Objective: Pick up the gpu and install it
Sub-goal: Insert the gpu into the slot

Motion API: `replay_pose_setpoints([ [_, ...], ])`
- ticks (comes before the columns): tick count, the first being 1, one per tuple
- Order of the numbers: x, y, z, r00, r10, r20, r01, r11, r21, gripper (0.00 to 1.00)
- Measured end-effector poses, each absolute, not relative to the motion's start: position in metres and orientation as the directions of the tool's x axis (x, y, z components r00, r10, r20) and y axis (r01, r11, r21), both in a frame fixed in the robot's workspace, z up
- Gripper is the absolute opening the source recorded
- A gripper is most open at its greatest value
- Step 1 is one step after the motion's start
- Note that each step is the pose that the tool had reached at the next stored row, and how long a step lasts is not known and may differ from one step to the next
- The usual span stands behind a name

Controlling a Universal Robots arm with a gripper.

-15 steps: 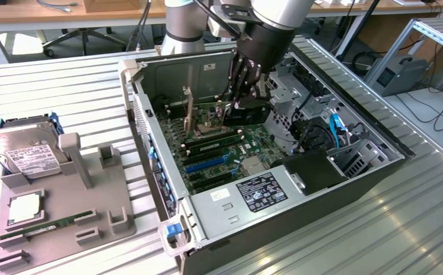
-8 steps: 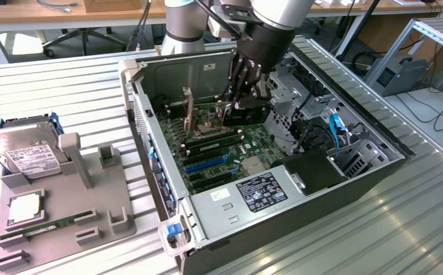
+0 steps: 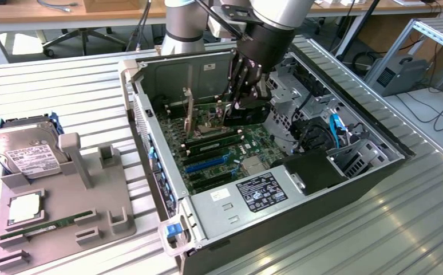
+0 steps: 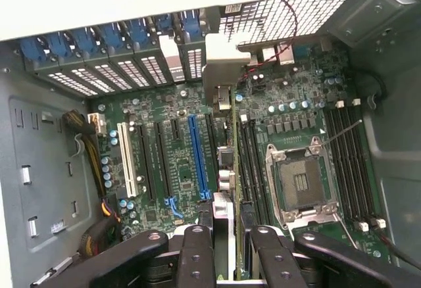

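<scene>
**gpu (image 4: 225, 163) gripped on edge over the mobo slots, seating not confirmed**

Wrist view: the fingers (image 4: 196, 255) are closed on the gpu, one on each face, and the card is seen edge-on as a thin line btwn them. Its long axis runs straight away from the fingers toward the case's rear wall. The silver bracket (image 4: 220, 71) leads and sits right at the row of vented slot covers (image 4: 112, 71). The card hangs btwn the blue slot (image 4: 196, 156) on one side and the RAM slots (image 4: 248, 163) on the other. The empty CPU socket (image 4: 299, 183) lies beyond the RAM slots. Whether the card's lower edge is already in a slot can't be told; my guess is it's just above. Side room is tight, w/ slots close on both faces and little slack at the bracket end.

Ext. view: the PC case (image 3: 183, 71) lies open near the middle of the tabletop (image 3: 359, 229), and the arm comes in from the tabletop's far edge. The fingers reach down inside the case, nearer its far wall. The drive cage and blue cable (image 3: 335, 127) crowd the side toward the exterior view's right. A grey fixture (image 3: 61, 229) sits by the tabletop's edge at the exterior view's left. It holds a hard drive (image 3: 23, 152), a CPU chip (image 3: 24, 207) and a memory stick (image 3: 46, 224), all well apart from the case.
</scene>
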State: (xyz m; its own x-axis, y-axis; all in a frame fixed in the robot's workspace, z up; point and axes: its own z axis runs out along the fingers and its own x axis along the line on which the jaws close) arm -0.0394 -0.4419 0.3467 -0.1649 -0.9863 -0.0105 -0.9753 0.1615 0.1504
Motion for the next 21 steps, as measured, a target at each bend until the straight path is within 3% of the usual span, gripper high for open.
replay_pose_setpoints([
  [21,-0.0394,-0.4419,0.3468,-0.136,-0.991,-0.01,-0.98,0.133,0.15,0.27],
])
